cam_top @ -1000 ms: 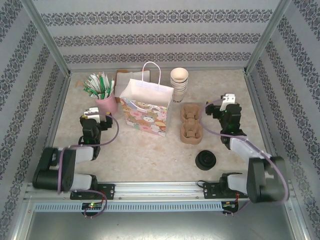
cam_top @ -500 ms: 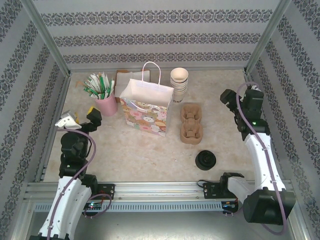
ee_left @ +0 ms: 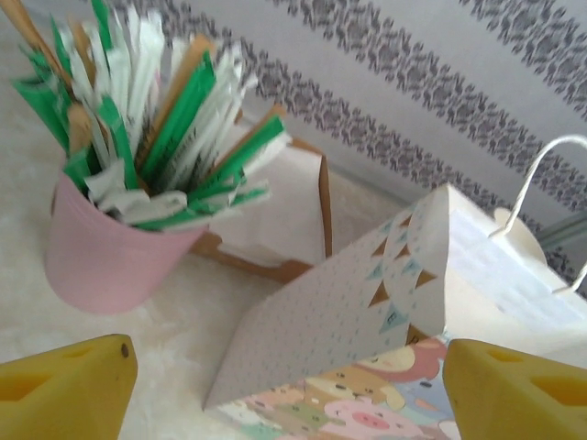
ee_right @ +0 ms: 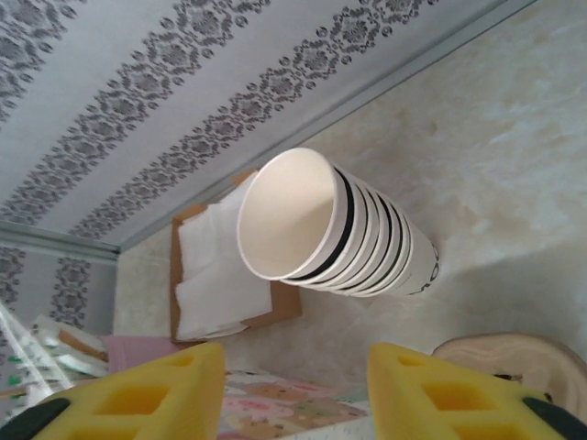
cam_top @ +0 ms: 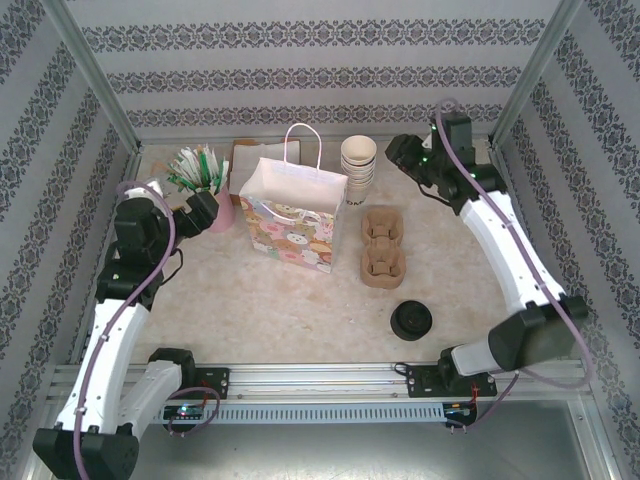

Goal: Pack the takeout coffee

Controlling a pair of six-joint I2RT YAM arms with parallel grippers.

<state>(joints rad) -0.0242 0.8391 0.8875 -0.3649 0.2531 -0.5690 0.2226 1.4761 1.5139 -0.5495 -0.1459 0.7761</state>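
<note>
No lidded cream cup is in view; the takeout coffee is out of sight. The patterned paper bag stands open at the back centre, white handle up. My left gripper hangs open just left of the bag, beside the pink cup, with nothing between its yellow fingers. My right gripper is half open and closing, at the back right, pointing at the stack of lidless cream cups without touching it.
A pink cup of green and white sticks stands left of the bag. A napkin box sits behind the bag. A brown pulp cup carrier lies right of the bag. Loose black lids sit near the front.
Both arms have unfolded and reached toward the back: the left gripper up to the pink cup and bag, the right gripper across to the stack of cups. No object has moved.
</note>
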